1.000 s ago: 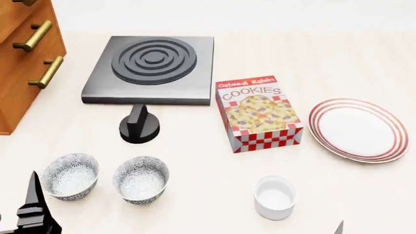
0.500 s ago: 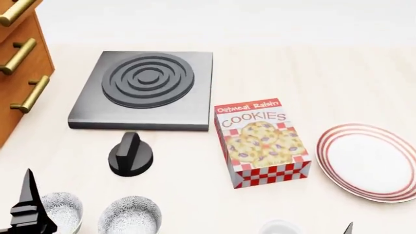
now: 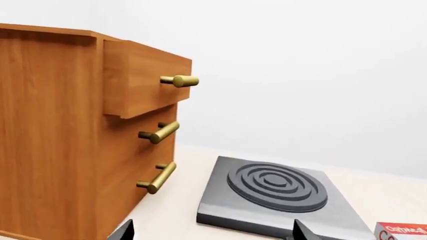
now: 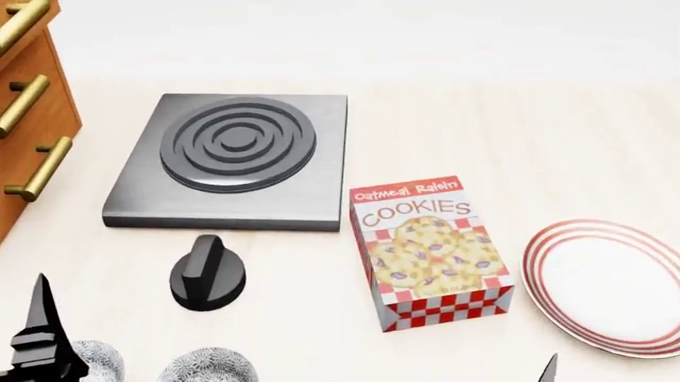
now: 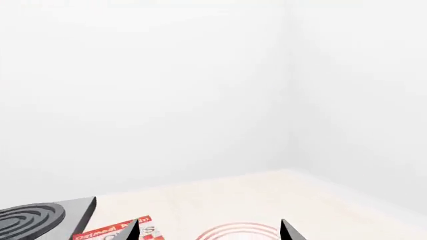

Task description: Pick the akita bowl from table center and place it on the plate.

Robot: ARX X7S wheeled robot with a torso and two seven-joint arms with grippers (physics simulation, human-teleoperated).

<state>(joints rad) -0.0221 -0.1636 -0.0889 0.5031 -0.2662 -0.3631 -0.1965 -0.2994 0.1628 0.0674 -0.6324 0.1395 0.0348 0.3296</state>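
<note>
Two speckled grey-and-white bowls peek over the bottom edge of the head view. The akita bowl (image 4: 209, 366) is the one nearer the table's middle, and its twin (image 4: 94, 360) lies to its left. At the right edge sits the plate (image 4: 611, 286), white with red rings; its rim also shows in the right wrist view (image 5: 237, 233). My left gripper (image 3: 211, 233) is open and holds nothing; one finger (image 4: 38, 338) stands beside the left bowl. My right gripper (image 5: 210, 232) is open and empty, and only a fingertip (image 4: 549, 371) shows in the head view.
A black hotplate (image 4: 239, 155) lies at the back, with a black knob (image 4: 207, 274) in front of it. A cookie box (image 4: 431, 253) stands between the bowls and the plate. A wooden drawer cabinet (image 3: 67, 140) with brass handles stands at the left.
The head view has shifted, so everything slid down the picture. The bowls are now cut by the bottom edge and the white cup has left view. Both grippers stay open.
</note>
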